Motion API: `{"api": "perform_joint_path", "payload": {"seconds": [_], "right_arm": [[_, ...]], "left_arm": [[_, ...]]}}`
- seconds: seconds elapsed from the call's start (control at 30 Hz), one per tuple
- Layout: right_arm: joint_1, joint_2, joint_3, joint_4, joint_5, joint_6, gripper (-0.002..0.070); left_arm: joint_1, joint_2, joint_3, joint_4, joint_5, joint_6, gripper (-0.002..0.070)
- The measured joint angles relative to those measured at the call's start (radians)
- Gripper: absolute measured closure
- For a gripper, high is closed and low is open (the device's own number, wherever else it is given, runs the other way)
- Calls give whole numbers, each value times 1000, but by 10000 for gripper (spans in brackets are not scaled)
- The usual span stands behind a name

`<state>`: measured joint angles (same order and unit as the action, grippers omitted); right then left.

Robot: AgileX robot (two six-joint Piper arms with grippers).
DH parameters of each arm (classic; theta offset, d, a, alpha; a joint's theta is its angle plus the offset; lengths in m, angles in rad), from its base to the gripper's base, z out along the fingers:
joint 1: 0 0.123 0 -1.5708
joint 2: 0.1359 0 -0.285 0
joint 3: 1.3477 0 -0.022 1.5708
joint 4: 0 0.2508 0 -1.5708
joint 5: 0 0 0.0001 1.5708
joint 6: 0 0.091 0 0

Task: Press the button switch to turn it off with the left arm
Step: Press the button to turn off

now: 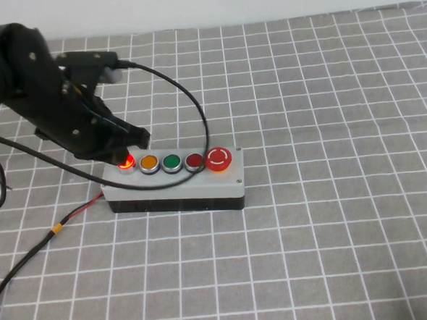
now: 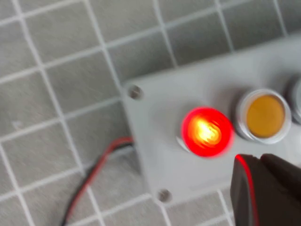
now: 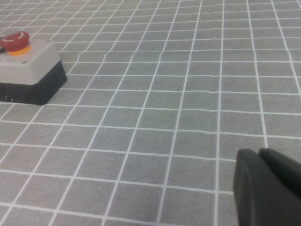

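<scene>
Your left pincer [image 1: 129,140] is hovering just above the button switch [image 1: 127,163], fingers looking closed to a single tip. Glowing red, that button is sitting at the left end of the grey box [image 1: 173,183] on the counter [image 1: 334,232], so press straight down. Right pincer [image 3: 268,188] is waiting well apart; I cannot tell its state.

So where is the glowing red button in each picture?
High view: the glowing button switch sits at the left end of the grey box, right under the left hand.
Left wrist view: it glows near the middle, beside the orange button.
Right wrist view: not in it; only the box end with the big red mushroom button shows, the right hand low over the cloth.
Shared landmark: the grey box.
</scene>
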<state>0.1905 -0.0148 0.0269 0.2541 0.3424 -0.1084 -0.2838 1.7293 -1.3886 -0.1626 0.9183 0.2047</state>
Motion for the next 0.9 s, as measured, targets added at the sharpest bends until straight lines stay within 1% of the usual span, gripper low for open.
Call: {"api": "perform_joint_path", "payload": {"seconds": [0.07,0.17,0.5,0.9], "right_arm": [[0,0,0,0,0,0,692],[0,0,0,0,0,0,692],[0,0,0,0,0,0,692],[0,0,0,0,0,0,692]], "left_arm": [[22,7,-2,-17,-17,19,678],[33,18,-2,-31,-32,39,678],[33,59,-2,-40,-48,62,678],[33,84,-15,-40,-123,62,678]]}}
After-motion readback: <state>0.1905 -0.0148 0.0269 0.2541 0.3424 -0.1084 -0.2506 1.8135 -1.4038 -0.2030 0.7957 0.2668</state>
